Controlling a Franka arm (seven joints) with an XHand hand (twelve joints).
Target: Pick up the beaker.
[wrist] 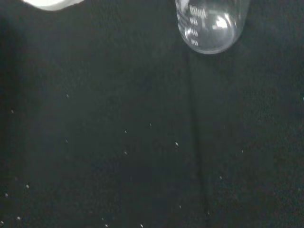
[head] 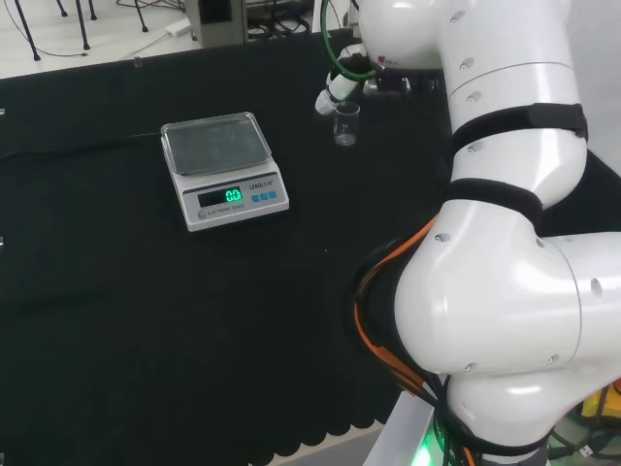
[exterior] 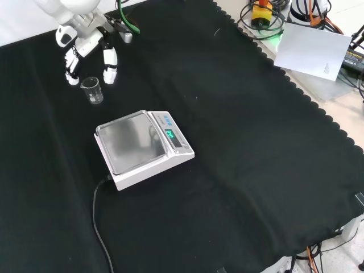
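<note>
1. Here we see the robot hand (exterior: 88,48) just above the beaker (exterior: 92,90), fingers spread and relaxed, holding nothing.
2. We find the beaker upright near the table (exterior: 239,170)'s far-left corner in the front view.
3. We see a scale (exterior: 142,148) near it.

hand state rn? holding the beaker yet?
Hand: open, fingers straight and pointing down just behind the beaker, holding nothing. Beaker stands upright on the cloth.
</note>
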